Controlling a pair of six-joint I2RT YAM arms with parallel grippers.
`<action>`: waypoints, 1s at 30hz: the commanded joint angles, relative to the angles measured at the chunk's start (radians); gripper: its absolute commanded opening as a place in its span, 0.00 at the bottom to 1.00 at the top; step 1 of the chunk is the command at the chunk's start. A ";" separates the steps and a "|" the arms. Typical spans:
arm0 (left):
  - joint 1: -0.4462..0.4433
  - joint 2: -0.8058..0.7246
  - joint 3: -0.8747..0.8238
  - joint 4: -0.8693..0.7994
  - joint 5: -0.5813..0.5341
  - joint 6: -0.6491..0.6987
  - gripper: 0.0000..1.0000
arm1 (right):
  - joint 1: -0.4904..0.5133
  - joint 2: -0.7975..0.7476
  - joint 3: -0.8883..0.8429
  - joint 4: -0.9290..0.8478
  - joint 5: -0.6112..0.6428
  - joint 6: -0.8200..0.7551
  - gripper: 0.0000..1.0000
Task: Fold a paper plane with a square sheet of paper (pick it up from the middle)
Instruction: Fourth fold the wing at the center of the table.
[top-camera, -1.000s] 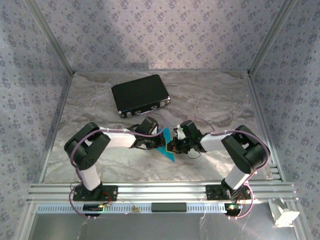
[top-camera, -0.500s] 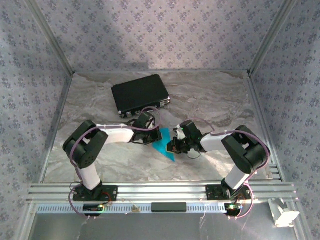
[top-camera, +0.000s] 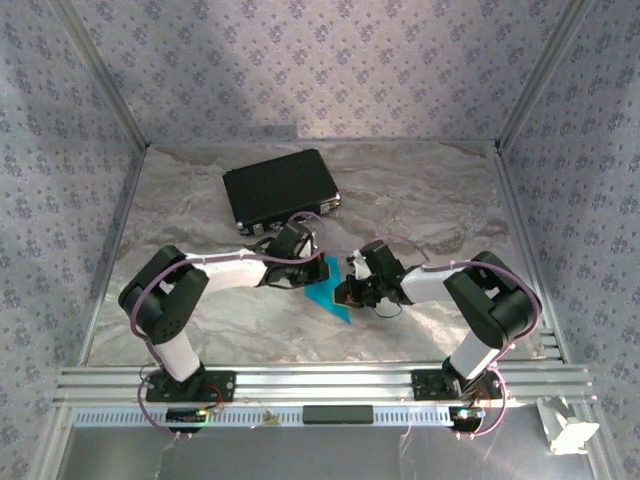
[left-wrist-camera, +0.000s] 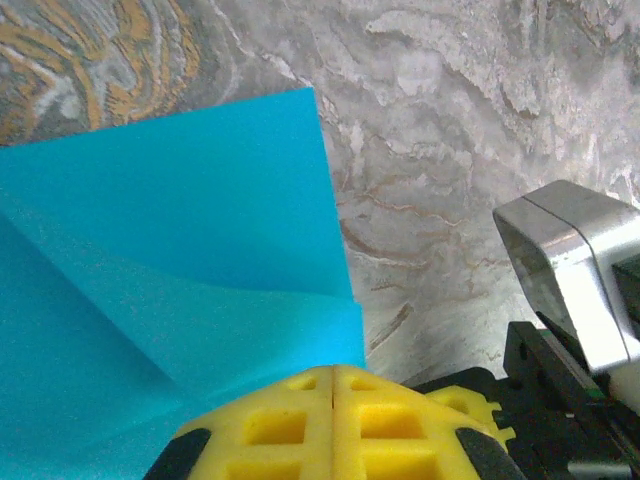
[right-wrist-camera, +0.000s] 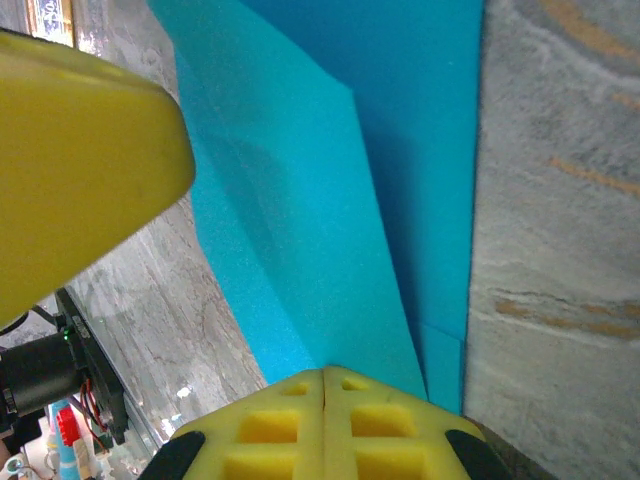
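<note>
The square sheet of paper, bright cyan-blue and partly folded into layers with a diagonal crease, lies on the marbled table between my two grippers. My left gripper is at its far-left edge and my right gripper at its right edge. In the left wrist view the paper runs under my left gripper, whose yellow fingers are shut, tips together. In the right wrist view the folded layers spread ahead of my right gripper, also shut. No paper shows between either pair of jaws.
A black case lies at the back left of the table, close behind the left wrist. Metal frame posts and patterned walls close in the sides. A rail runs along the near edge. A left finger looms at the right wrist view's upper left.
My left gripper has slid toward the far side, uncovering more of the paper's left part. The right gripper has barely moved. Both stay shut.
</note>
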 joint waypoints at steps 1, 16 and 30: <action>0.014 0.027 0.001 -0.001 0.026 0.036 0.01 | 0.002 0.040 -0.035 -0.188 0.076 -0.027 0.00; 0.113 0.124 0.047 -0.007 -0.053 0.068 0.00 | 0.001 0.040 -0.047 -0.223 0.093 -0.049 0.00; 0.171 0.114 0.055 -0.017 -0.109 0.110 0.00 | -0.005 0.033 -0.057 -0.211 0.089 -0.052 0.00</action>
